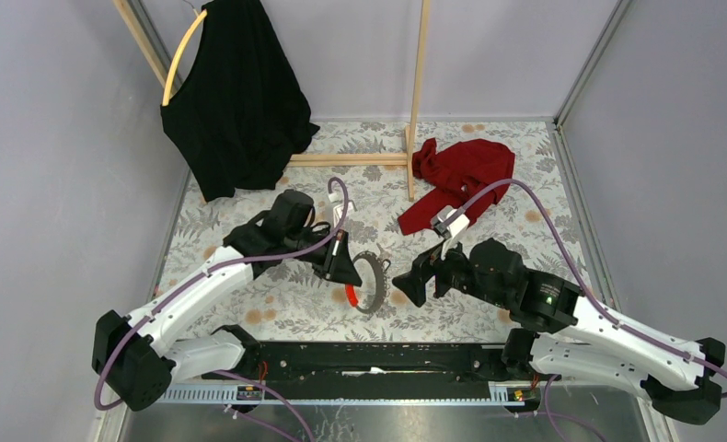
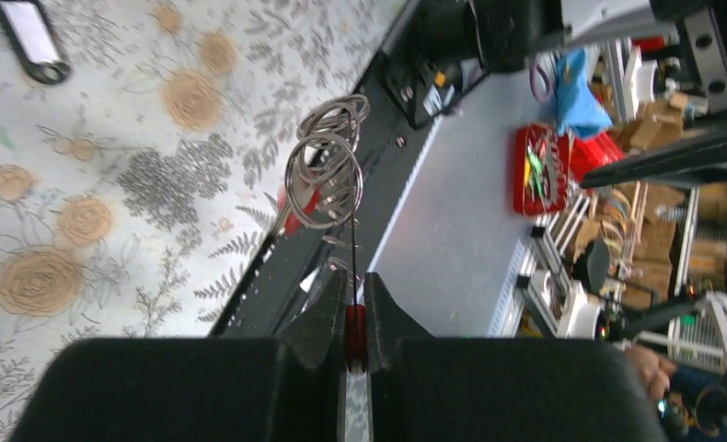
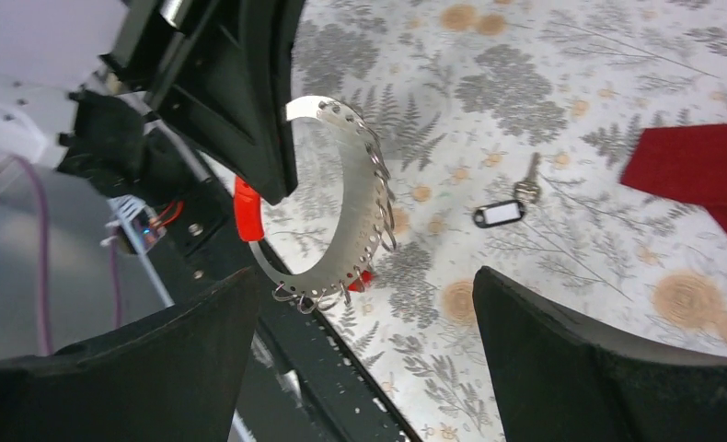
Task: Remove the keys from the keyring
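The keyring (image 1: 371,281), a grey metal strap loop with punched holes and a red section (image 3: 245,210), hangs above the floral table. My left gripper (image 1: 346,269) is shut on that red section (image 2: 355,336). Small split rings (image 2: 328,175) dangle from the strap, and a small red piece (image 3: 364,276) shows at its lower edge. My right gripper (image 1: 415,276) stands open just right of the loop, nothing between its fingers (image 3: 562,359). One key (image 3: 528,184) with a black oblong tag (image 3: 500,214) lies loose on the table (image 3: 525,83); the same black tag (image 2: 33,41) shows in the left wrist view.
A red cloth (image 1: 461,175) lies at the back right by a wooden rack (image 1: 415,92). A black garment (image 1: 236,101) hangs from a yellow clothes hanger at the back left. The black base rail (image 1: 369,359) runs along the near edge.
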Robot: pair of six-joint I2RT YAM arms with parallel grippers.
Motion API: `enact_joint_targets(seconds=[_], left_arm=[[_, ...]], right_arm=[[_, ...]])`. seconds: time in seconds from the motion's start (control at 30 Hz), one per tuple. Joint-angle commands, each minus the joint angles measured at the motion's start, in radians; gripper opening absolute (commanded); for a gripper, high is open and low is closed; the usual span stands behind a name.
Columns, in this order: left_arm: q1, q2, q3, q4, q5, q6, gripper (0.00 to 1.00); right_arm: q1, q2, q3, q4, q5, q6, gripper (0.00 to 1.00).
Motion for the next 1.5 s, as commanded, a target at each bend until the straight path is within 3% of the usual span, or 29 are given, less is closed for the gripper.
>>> enact_joint_targets(seconds=[0.0, 0.1, 0.3, 0.43, 0.57, 0.9, 0.93, 0.97, 1.07, 1.27, 1.47], left_arm=[[-0.004, -0.036, 0.072, -0.103, 0.161, 0.17, 0.0], [-0.029, -0.051, 0.093, -0.134, 0.217, 0.211, 0.0], [-0.151, -0.062, 0.13, -0.164, 0.207, 0.237, 0.0], [-0.174, -0.059, 0.14, -0.17, 0.206, 0.238, 0.0], [-0.177, -0.064, 0.16, -0.169, 0.208, 0.243, 0.0], [-0.178, -0.067, 0.16, -0.161, 0.232, 0.243, 0.0], [-0.178, -0.074, 0.159, -0.151, 0.228, 0.232, 0.05], [-0.178, -0.084, 0.153, -0.131, 0.222, 0.214, 0.19], [-0.177, -0.127, 0.116, -0.056, 0.209, 0.138, 0.38], [-0.172, -0.253, -0.03, 0.228, 0.193, -0.113, 0.47], [-0.151, -0.317, -0.119, 0.428, 0.125, -0.332, 0.46]], right_arm=[[-0.006, -0.009, 0.003, 0.06, -0.161, -0.012, 0.92], [-0.006, 0.012, -0.004, 0.107, -0.265, -0.004, 0.92], [-0.01, 0.07, 0.0, 0.172, -0.352, 0.012, 0.91], [-0.015, 0.118, 0.016, 0.2, -0.455, 0.036, 0.89], [-0.018, 0.133, -0.003, 0.218, -0.531, 0.068, 0.7], [-0.05, 0.13, -0.031, 0.26, -0.576, 0.186, 0.01], [-0.062, 0.126, -0.034, 0.268, -0.582, 0.207, 0.0], [-0.074, 0.12, -0.041, 0.282, -0.591, 0.228, 0.0], [-0.115, 0.095, -0.06, 0.314, -0.598, 0.295, 0.0], [-0.157, 0.054, -0.1, 0.428, -0.553, 0.421, 0.0], [-0.16, 0.002, -0.145, 0.519, -0.45, 0.526, 0.0]])
